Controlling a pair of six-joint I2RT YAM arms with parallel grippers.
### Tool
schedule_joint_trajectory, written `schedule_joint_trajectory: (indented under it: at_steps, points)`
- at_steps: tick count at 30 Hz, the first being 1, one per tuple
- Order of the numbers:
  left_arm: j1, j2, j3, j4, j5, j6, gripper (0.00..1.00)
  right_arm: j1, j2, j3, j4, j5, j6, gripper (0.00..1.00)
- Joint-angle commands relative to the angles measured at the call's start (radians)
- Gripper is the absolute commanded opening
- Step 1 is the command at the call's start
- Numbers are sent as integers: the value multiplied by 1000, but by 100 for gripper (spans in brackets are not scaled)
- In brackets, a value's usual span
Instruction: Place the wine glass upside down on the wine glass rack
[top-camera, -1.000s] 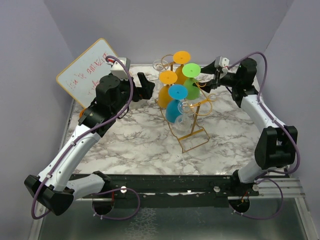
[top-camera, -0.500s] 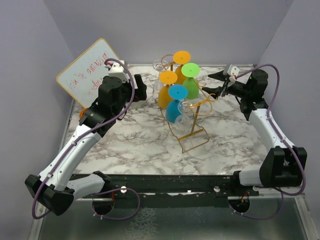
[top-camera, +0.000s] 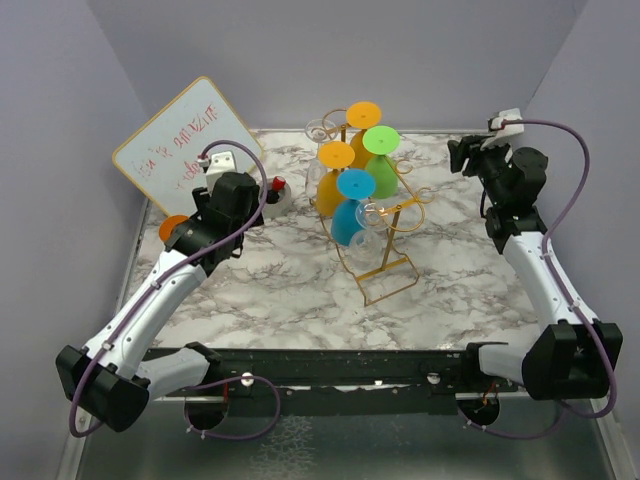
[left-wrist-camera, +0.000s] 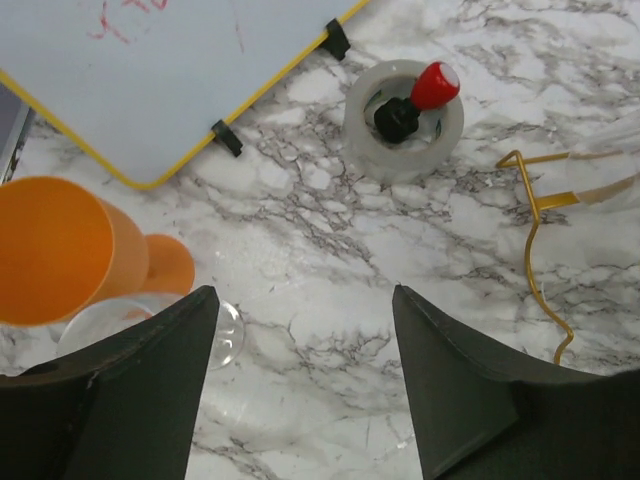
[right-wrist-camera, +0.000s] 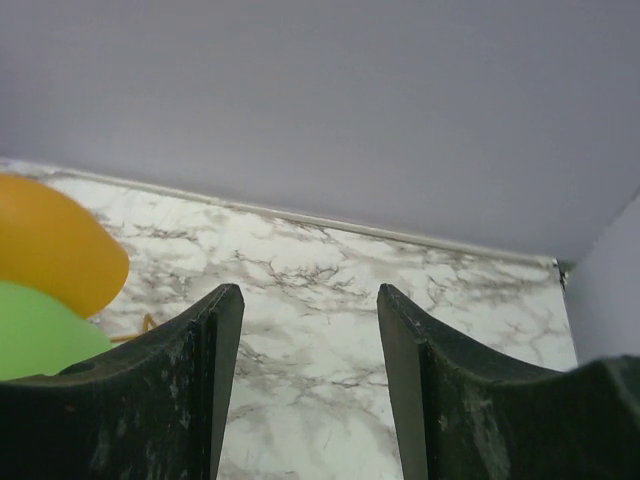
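The gold wire wine glass rack (top-camera: 385, 262) stands mid-table with several glasses hanging upside down: orange (top-camera: 335, 182), yellow (top-camera: 362, 117), green (top-camera: 382, 162), blue (top-camera: 350, 208) and clear ones. Another orange wine glass (top-camera: 172, 227) (left-wrist-camera: 55, 262) lies on its side on the marble at the left, with a clear round piece of glass (left-wrist-camera: 226, 335) beside it. My left gripper (left-wrist-camera: 300, 300) hovers open over bare marble just right of that glass, holding nothing. My right gripper (top-camera: 463, 155) (right-wrist-camera: 310, 295) is raised at the back right, open and empty, pointing toward the back wall.
A whiteboard (top-camera: 185, 140) leans at the back left. A tape roll with a red-capped object inside it (left-wrist-camera: 405, 118) (top-camera: 277, 192) sits ahead of the left gripper. A corner of the rack's wire base (left-wrist-camera: 535, 205) shows at the right of the left wrist view. Walls close in on three sides.
Both arms have drawn away from the rack. The left one swung back toward the lying orange glass; the right one moved toward the back right corner. Both grippers' jaws narrowed slightly.
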Motion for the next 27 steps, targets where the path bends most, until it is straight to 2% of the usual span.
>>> schedule_joint_trajectory:
  at_steps: [1,8,10,12,14,19,27]
  points:
    - [6,-58,14,-207,15,-85,69,-5,-32,55,-106,262,212,61]
    - [6,-112,27,-342,-18,-127,69,-5,-39,75,-196,312,367,59]
    - [7,-104,20,-363,-45,-137,63,-5,-33,86,-227,319,396,59]
    - [7,-94,10,-388,-98,-160,51,-5,-34,87,-242,310,408,57]
    - [13,-77,-10,-391,-147,-167,48,-6,-35,86,-246,305,421,57]
    - [54,-39,-63,-332,-138,-144,48,-6,-20,91,-266,299,450,56]
    - [154,-15,-126,-195,-1,-49,35,-5,-6,114,-309,257,452,55]
